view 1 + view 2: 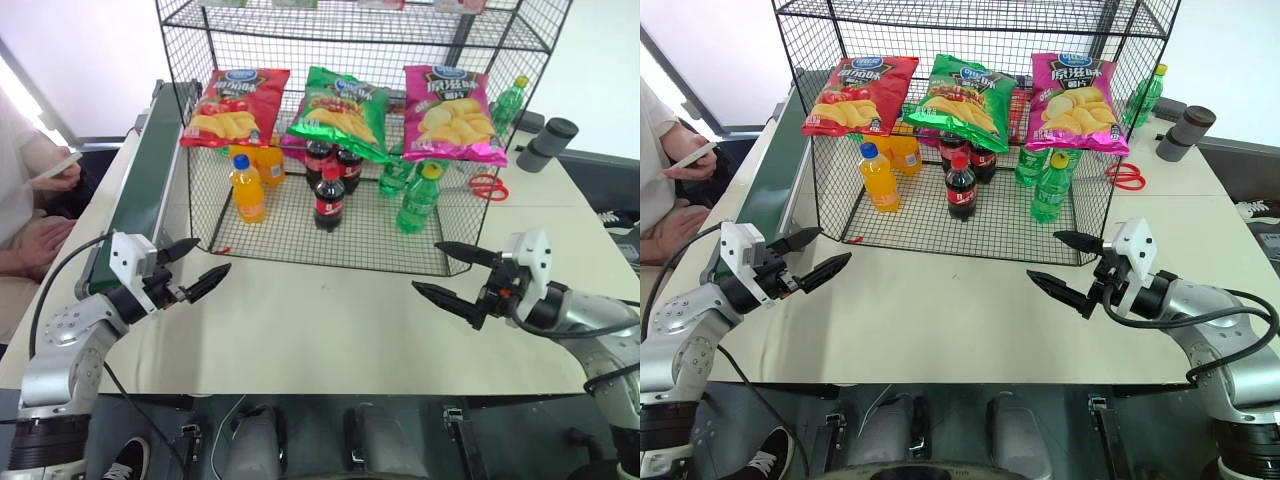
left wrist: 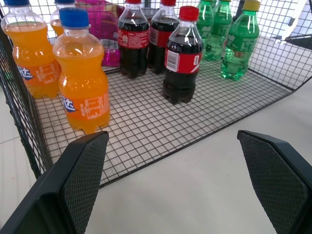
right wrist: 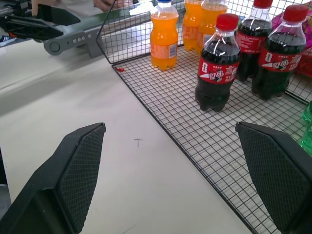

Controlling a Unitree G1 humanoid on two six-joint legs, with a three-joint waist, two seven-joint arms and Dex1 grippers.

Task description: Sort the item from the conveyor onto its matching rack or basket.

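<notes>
Both claws, left [image 1: 192,268] and right [image 1: 440,268], gape empty, well short of the racked green crisp bag [image 1: 340,112].

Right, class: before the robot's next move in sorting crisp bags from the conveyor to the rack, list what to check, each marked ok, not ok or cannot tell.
1. Left gripper open with nothing in it: ok.
2. Right gripper open with nothing in it: ok.
3. Green crisp bag in the black wire rack, between the red bag and pink bag: ok.
4. Next item waiting on the conveyor: not ok, none on the visible belt.
5. Person's hand away from the belt: not ok, close beside it.
</notes>
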